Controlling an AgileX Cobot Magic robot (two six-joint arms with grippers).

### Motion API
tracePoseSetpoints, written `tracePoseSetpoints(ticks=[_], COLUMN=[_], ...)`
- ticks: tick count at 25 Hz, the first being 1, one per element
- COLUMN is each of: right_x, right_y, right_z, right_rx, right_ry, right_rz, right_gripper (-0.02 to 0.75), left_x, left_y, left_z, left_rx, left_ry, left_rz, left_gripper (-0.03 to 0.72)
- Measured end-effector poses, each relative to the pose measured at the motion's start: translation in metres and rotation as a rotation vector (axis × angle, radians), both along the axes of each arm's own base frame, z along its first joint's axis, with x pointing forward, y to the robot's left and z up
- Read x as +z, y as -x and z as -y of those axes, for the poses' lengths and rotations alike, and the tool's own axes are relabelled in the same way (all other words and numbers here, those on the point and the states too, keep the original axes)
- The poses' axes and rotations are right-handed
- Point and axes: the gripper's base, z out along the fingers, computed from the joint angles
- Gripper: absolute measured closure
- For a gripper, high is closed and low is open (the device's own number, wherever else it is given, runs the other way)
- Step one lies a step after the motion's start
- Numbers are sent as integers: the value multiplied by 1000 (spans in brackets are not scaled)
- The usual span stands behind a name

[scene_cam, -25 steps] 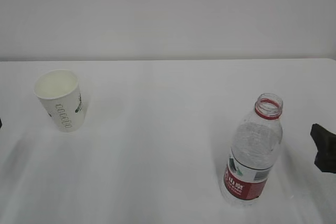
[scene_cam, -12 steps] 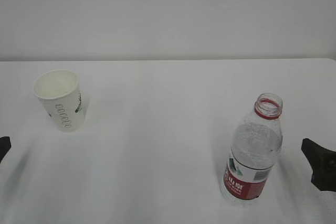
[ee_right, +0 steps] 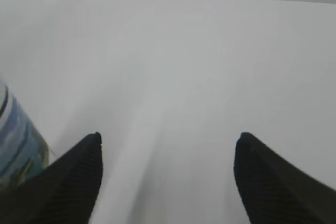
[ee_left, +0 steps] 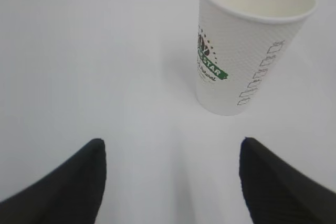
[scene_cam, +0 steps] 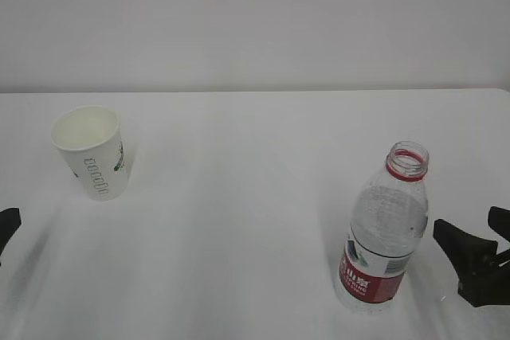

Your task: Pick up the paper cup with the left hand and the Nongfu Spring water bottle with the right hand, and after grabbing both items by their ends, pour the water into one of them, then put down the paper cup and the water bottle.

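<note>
On the bench (scene_cam: 255,197), paper cup (scene_cam: 92,151) and Nongfu Spring water bottle (scene_cam: 386,228) stand upright, untouched; my left gripper (ee_left: 170,182) and right gripper (ee_right: 167,179) are spread apart, empty, to straddle each.

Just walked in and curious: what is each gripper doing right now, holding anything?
Left gripper: open, empty, short of the white tapered paper cup.
Right gripper: open, empty, beside the clear ribbed plastic bottle.
</note>
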Motion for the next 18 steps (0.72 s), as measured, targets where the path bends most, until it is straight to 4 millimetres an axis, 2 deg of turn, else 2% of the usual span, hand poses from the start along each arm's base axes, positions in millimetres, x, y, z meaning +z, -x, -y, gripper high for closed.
tracePoseSetpoints(ticks=[10, 18], right_x=[0, -7], right_y=[2, 7], right_z=[-6, -10], right_rx=[77, 151], right_ry=[4, 36], right_rz=[-1, -83], right_gripper=[150, 151], left_x=[0, 0], left_y=[0, 0], left_z=[0, 0], left_rx=[-1, -2], left_ry=[0, 0], left_rz=[2, 2], left_gripper=[133, 147])
